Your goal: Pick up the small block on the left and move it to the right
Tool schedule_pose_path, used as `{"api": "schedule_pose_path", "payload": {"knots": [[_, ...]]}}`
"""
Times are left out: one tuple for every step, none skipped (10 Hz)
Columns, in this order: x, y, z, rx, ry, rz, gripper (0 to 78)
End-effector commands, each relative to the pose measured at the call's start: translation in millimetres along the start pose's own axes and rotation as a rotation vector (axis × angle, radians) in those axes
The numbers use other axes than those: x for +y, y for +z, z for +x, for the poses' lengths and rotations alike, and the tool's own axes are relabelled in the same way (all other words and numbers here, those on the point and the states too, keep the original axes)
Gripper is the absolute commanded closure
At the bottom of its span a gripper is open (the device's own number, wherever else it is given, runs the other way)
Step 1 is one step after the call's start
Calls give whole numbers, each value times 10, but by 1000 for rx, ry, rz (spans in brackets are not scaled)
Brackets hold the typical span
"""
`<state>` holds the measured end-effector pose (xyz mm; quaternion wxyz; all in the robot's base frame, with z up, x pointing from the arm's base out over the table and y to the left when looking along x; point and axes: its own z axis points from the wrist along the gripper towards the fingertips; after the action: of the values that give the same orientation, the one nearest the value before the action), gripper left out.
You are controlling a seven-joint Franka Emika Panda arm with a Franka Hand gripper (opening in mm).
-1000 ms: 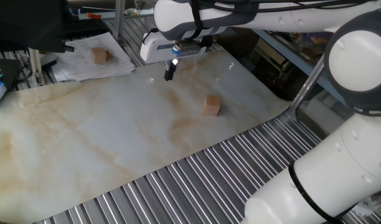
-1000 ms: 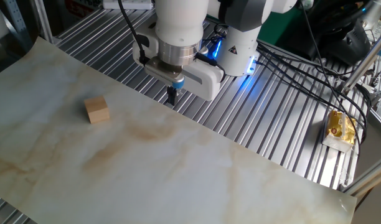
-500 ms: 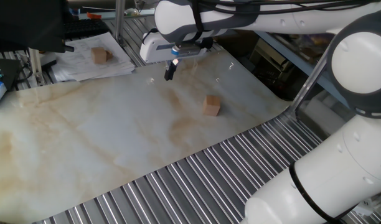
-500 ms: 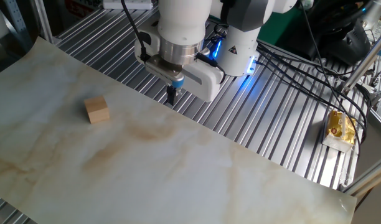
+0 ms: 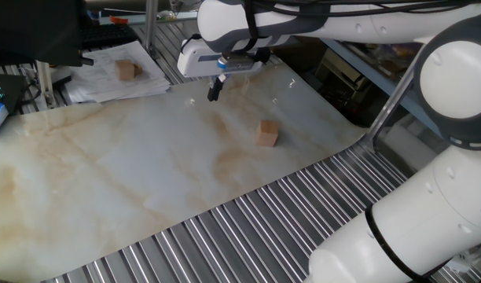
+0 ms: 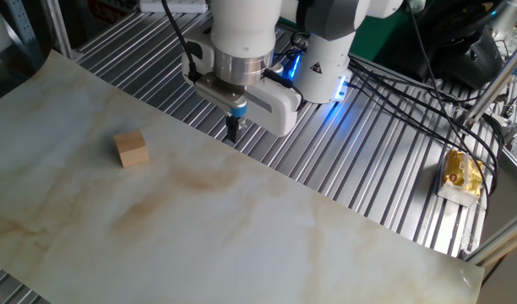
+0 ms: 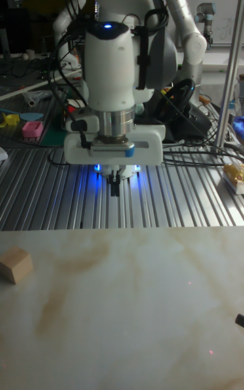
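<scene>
nowhere any readable writing, claw [image 6: 233, 129] pinched closed on nothing, small block [image 6: 132, 149] well apart

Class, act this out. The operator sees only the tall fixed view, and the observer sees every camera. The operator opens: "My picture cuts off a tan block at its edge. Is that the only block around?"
Observer: No. One fixed view shows a second, darker cube sitting on a stack of papers beyond the marbled mat.
Operator: And the small block I half see, how does it sit?
Observer: The other fixed view shows the small block whole. It rests flat on the mat, well apart from the fingers, with bare mat between them.
</scene>
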<state>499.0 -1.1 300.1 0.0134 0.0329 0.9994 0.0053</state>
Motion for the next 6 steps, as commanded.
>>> {"api": "schedule_pose_path", "payload": {"knots": [[0,-13,-6,-2,-2,2,776],[0,-13,-6,-2,-2,2,776],[0,-13,-6,-2,-1,2,776],[0,-13,-6,-2,0,3,776],[-2,-12,-6,-2,9,0,776],[-3,-12,-6,-2,8,1,776]]}}
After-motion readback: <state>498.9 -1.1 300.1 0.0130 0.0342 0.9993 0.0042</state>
